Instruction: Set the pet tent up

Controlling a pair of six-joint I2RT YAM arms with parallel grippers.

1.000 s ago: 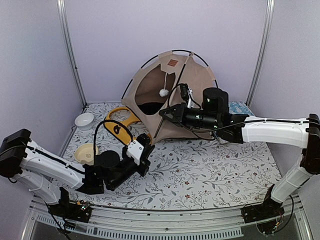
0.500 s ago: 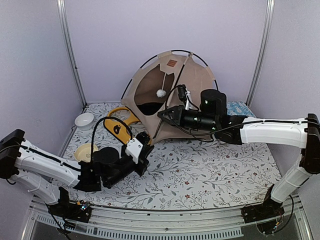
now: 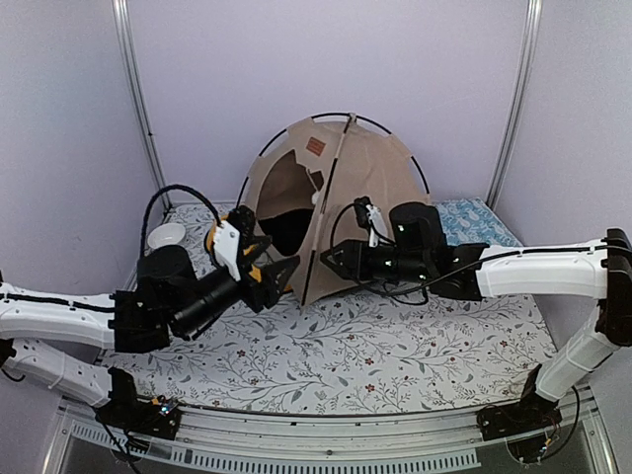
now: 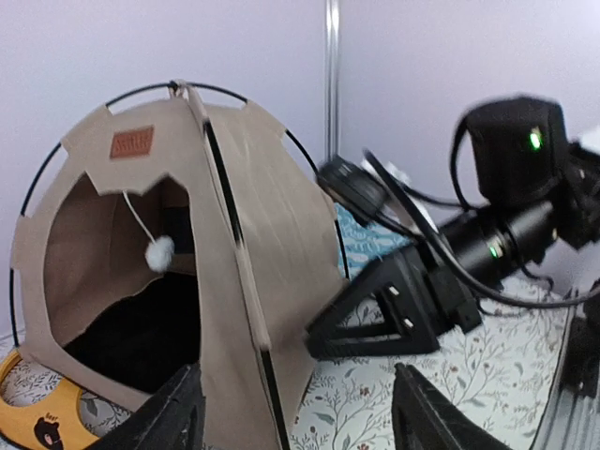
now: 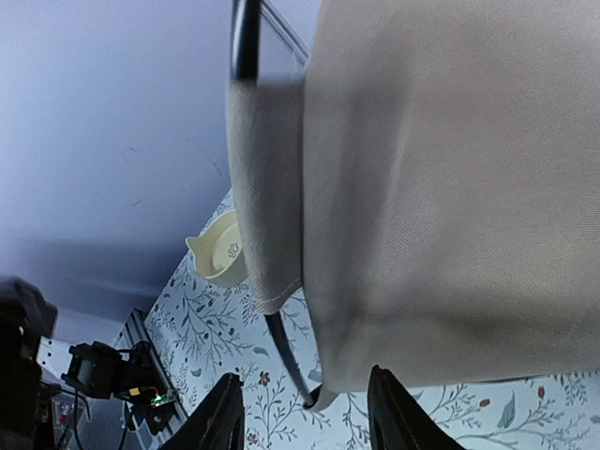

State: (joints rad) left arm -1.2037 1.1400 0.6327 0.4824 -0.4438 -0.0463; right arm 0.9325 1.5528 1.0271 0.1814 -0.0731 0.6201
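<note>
Top external: tent [image 3: 360, 183] upright at the rear of the table [image 3: 395, 346]. Both spread, pinching nothing: left gripper [image 3: 272, 269] near its doorway [image 3: 281, 197], right gripper [image 3: 332, 259] just beside the front pole [image 3: 323, 212]. Seemingly the letting-go step. Next: draw both arms clear without snagging pole or fabric.

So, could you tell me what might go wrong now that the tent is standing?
The right gripper, jaws open, sits close against the front pole of the pet tent; pulling back could snag it and tip the tent. The tent's corner seems to overlap the yellow feeder, so it may stand unevenly.
</note>
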